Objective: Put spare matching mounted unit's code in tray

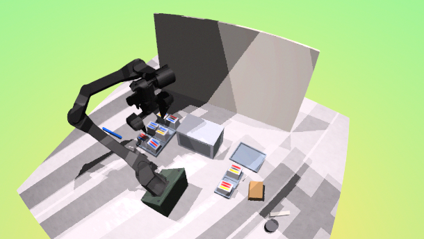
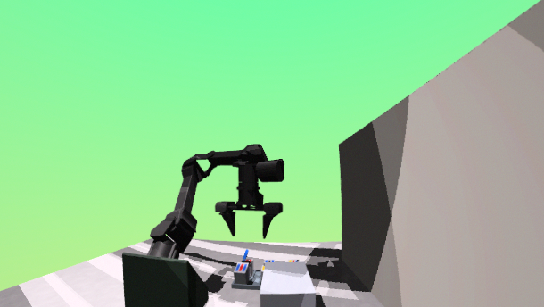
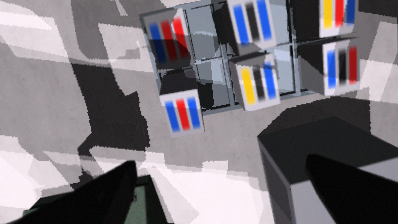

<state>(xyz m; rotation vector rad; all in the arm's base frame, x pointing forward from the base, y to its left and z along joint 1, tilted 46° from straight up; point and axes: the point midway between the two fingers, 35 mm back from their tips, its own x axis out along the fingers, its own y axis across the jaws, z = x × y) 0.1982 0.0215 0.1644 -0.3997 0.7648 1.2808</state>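
Near the table's left edge, the open, empty hand [image 2: 248,225] hangs above the blue-red-blue spare [image 3: 182,112]; it looks small, stiff, light: pinch its sides.

My pincer [image 2: 248,233] hangs wide open, nothing in it, above the rack of spares [image 1: 157,133]. Mounted unit [image 1: 199,135] just right of rack, wall [image 1: 243,76] behind. Tray [image 1: 247,156] further right; second rack [image 1: 229,181] in front of it.
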